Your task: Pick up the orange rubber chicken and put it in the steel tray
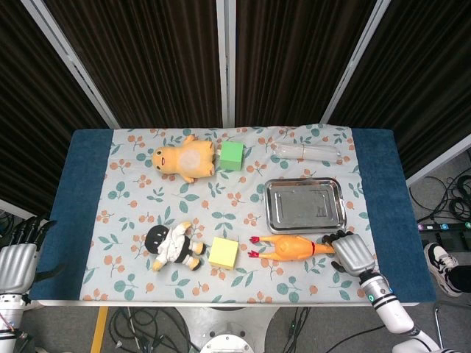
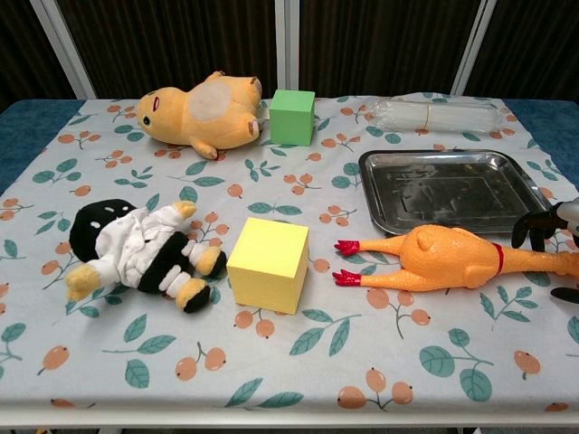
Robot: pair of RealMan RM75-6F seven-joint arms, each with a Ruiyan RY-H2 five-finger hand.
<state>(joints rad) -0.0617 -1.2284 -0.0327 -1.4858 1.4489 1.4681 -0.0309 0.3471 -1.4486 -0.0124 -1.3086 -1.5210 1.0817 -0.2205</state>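
The orange rubber chicken (image 2: pixel 441 259) lies on its side on the flowered cloth of the desk (image 1: pixel 81 191), red feet pointing left, just near of the steel tray (image 1: pixel 305 204), which sits to the right with nothing in it. My right robot hand (image 1: pixel 352 252) is at the chicken's neck end; its dark fingers (image 2: pixel 536 227) arch over the neck, spread apart, and I cannot tell whether they touch it. My left robot hand (image 1: pixel 18 256) hangs off the desk's near left corner, fingers apart and holding nothing. Left of the chicken sits a yellow cube (image 2: pixel 269 264), and further left a doll in black and white (image 2: pixel 136 250). Far across the cloth lie a yellow plush animal (image 2: pixel 204 110), a green cube (image 2: pixel 292 116) and a clear plastic bottle (image 2: pixel 439 114) on its side.
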